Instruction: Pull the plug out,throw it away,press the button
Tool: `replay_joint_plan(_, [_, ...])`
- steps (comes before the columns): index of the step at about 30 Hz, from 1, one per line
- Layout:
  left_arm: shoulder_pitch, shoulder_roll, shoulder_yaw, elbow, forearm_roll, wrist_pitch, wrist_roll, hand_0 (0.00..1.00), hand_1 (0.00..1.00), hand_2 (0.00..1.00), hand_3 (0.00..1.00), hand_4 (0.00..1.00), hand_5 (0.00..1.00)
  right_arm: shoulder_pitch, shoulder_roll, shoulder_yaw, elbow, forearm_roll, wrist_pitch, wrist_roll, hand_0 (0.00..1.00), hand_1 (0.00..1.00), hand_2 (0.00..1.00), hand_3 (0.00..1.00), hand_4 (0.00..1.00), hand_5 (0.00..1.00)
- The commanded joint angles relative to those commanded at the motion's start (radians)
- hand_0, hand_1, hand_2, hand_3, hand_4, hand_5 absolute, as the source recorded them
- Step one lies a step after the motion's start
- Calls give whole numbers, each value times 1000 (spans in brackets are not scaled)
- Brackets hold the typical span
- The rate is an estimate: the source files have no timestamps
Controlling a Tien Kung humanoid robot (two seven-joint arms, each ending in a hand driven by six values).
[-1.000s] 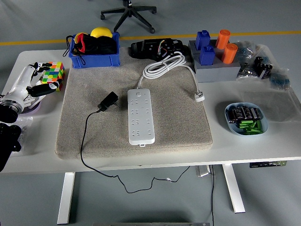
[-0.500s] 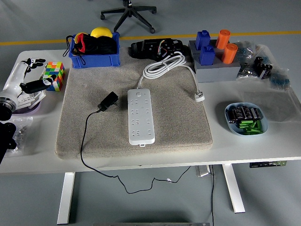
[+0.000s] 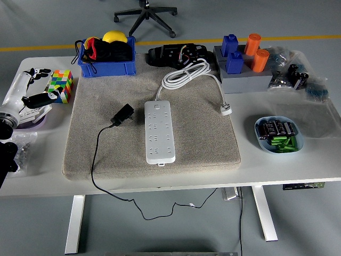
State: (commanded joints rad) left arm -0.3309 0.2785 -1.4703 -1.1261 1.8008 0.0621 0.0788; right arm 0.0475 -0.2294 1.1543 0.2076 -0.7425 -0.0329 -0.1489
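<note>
The left hand is positioned at the left edge of the bench, over a pale purple dish. Its fingers are released and loosely extended; they grasp nothing. The fingertips point toward the multicoloured cube, which sits just beside them on the far side. The right hand is out of view.

The black plug lies on the grey mat, well to the right of the fingers and apart from them. It is out of the white power strip and rests just beside the strip's left edge, near its far end. The plug's black cable runs over the near edge of the mat and hangs below the bench. The strip lies lengthwise at the centre of the mat; its own white cord is coiled at the far side, ending in a white plug on the mat.

A blue bin stands on the far left corner of the mat, right of the cube. A dish of batteries sits far to the right.
</note>
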Motion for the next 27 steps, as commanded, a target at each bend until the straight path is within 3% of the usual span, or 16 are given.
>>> replay_joint_plan(27, [7, -3, -13, -13, 5, -1, 3, 865, 875, 819, 793, 745, 248, -3, 6, 16, -1, -7, 0, 1, 751, 668, 658, 619, 671, 510])
